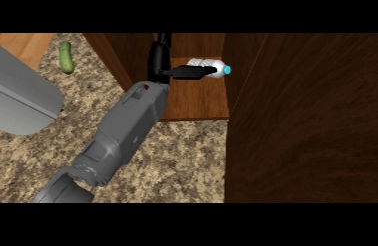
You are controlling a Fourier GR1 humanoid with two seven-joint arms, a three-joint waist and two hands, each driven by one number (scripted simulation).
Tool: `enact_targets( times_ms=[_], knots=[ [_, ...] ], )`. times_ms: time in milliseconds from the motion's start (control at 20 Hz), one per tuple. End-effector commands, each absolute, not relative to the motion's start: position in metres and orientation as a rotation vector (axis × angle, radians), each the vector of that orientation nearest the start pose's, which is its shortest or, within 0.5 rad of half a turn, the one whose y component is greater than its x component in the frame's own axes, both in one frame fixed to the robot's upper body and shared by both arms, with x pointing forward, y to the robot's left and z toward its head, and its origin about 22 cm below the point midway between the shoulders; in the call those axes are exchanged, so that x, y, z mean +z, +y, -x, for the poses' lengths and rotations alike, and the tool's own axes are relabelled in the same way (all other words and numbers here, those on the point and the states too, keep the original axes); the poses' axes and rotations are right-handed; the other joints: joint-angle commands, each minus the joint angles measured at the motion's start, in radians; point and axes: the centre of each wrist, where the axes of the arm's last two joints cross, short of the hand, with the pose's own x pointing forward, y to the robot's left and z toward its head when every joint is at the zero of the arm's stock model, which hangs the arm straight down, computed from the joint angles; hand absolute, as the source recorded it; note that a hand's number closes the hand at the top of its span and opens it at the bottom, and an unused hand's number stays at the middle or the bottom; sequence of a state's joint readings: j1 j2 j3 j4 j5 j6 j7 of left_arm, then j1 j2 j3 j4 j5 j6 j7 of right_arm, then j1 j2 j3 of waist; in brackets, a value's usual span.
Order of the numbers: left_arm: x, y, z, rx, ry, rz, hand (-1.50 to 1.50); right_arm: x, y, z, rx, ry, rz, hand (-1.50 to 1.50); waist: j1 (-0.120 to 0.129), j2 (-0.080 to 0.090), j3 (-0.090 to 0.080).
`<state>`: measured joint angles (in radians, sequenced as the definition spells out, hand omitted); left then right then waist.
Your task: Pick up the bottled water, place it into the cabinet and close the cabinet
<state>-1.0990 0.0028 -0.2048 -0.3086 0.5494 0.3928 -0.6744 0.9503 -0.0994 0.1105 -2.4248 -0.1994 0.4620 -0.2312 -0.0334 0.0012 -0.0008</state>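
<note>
The bottled water, white with a light blue cap pointing right, lies on its side at the back of the cabinet's wooden shelf. My right forearm comes in from the lower left and reaches into the cabinet. My right hand is at the bottle's left end. Its thumb stretches out straight to the right along the bottle's near side, not wrapped round it, and the fingers point away toward the back. The thumb hides part of the bottle's near side. My left hand does not show.
The open cabinet door, dark wood, fills the right side of the view. A green cucumber lies on the speckled counter at the upper left. A large light grey rounded shape sits at the left edge.
</note>
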Motion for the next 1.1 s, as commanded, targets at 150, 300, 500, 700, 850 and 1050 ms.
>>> enact_targets(
  times_ms=[150, 300, 500, 700, 850, 1050],
  knots=[
    [0.025, 0.082, -0.4, 0.052, -1.905, 0.14, -1.5, 0.114, -0.25, -0.029, 0.103, -1.831, -0.251, -1.5, 0.028, -0.013, 0.0],
    [0.014, 0.072, -0.377, 0.037, -1.871, 0.255, -1.5, 0.118, -0.252, -0.028, 0.117, -1.814, -0.247, -1.5, 0.019, -0.014, 0.0],
    [0.015, 0.066, -0.354, 0.069, -1.869, 0.392, -1.5, 0.118, -0.25, -0.035, 0.087, -1.83, -0.236, -1.5, 0.04, -0.012, 0.0],
    [0.004, 0.067, -0.329, 0.046, -1.891, 0.468, -1.5, 0.125, -0.248, -0.032, 0.118, -1.833, -0.24, -1.5, 0.038, -0.009, 0.0],
    [0.01, 0.064, -0.303, 0.036, -1.888, 0.496, -1.5, 0.123, -0.248, -0.029, 0.133, -1.826, -0.222, -1.5, 0.042, -0.014, 0.0],
    [0.018, 0.074, -0.278, 0.023, -1.886, 0.544, -1.5, 0.123, -0.249, -0.032, 0.239, -1.818, -0.253, -1.5, 0.044, -0.014, 0.001]
  ],
)
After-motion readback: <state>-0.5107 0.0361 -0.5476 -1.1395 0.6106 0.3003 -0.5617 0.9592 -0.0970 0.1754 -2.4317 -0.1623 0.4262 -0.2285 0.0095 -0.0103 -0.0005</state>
